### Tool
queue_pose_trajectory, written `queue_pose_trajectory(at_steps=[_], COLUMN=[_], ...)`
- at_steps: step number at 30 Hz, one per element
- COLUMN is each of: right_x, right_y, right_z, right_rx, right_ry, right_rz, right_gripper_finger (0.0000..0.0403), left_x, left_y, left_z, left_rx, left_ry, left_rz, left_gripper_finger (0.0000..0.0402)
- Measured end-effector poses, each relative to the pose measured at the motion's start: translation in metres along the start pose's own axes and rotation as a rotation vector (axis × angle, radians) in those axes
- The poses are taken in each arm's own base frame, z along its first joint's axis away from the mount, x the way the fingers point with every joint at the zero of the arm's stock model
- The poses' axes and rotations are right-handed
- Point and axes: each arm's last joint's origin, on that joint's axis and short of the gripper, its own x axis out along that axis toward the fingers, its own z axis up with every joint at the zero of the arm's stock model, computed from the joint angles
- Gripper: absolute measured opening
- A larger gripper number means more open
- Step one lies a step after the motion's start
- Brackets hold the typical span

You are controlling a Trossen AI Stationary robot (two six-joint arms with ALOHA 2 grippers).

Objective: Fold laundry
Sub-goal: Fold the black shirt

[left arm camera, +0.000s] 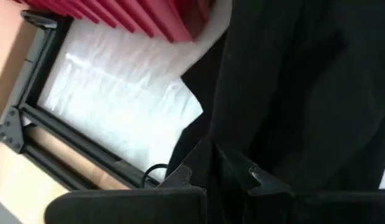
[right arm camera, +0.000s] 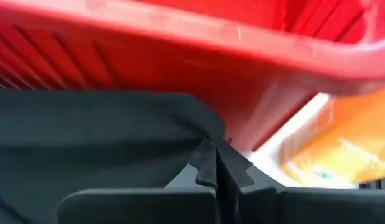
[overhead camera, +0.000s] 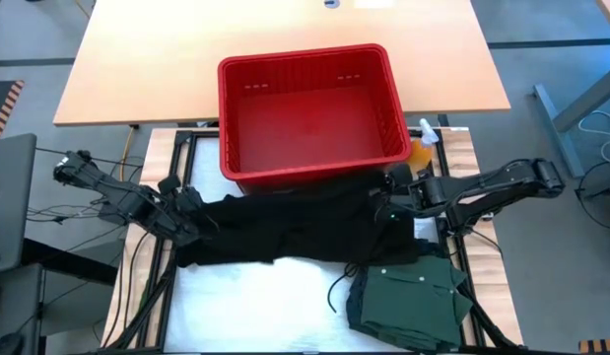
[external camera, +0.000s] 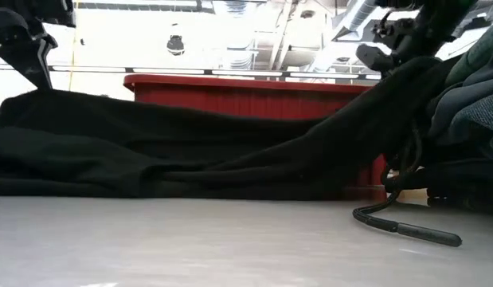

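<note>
**benchwatcher:** How far into the laundry fold are you? Anything actually done?

**me (driving it remotely):** Several pieces down, I'd say. Nearest the camera edge, lower right of the high view, there's a green buttoned shirt (overhead camera: 411, 301) lying in a fairly tidy rectangle on top of a stack of other folded clothes. Looks folded to me, though the far edge of it is tucked under other dark cloth, so I can't swear how neat it is.

**benchwatcher:** And the current piece?

**me:** A black garment (overhead camera: 285, 229), stretched in a wide band across the middle of the frame, just in front of the red basket (overhead camera: 309, 110). I've got both ends. The left gripper (overhead camera: 191, 209) is at its left end, fingers pressed together with black fabric pinched between them; the left wrist view shows the cloth running right into the closed tips. The right gripper (overhead camera: 391, 192) is at the right end, also clamped on a corner of the black cloth, right by the basket wall with the orange spray bottle (overhead camera: 424, 146) just beyond.

**benchwatcher:** So mid-spread?

**me:** That's my read. It's pulled out but still wrinkled and not folded. From the low view it sags between the two held ends. The basket looks empty, so I figure this one is what's left.
</note>
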Motion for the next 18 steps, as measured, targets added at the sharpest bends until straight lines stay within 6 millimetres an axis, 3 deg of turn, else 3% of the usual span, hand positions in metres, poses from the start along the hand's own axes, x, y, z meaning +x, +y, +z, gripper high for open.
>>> queue_pose_trajectory(at_steps=[5, 9, 18], right_x=[0.01, 0.024, 0.045], right_y=[0.004, 0.008, 0.023], right_z=[-0.01, -0.012, 0.006], right_rx=[0.03, 0.086, 0.097], right_ry=[0.068, 0.084, 0.078], right_rz=[-0.07, -0.135, -0.051], right_gripper_finger=[0.0015, 0.0016, 0.0017], left_x=[0.022, 0.023, 0.028], left_y=[-0.003, -0.002, 0.003], left_z=[-0.011, -0.005, 0.006], left_rx=[0.02, -0.013, -0.084], left_ry=[0.052, -0.002, -0.007], left_rz=[0.036, 0.078, 0.037], left_gripper_finger=[0.0, 0.0, 0.0])
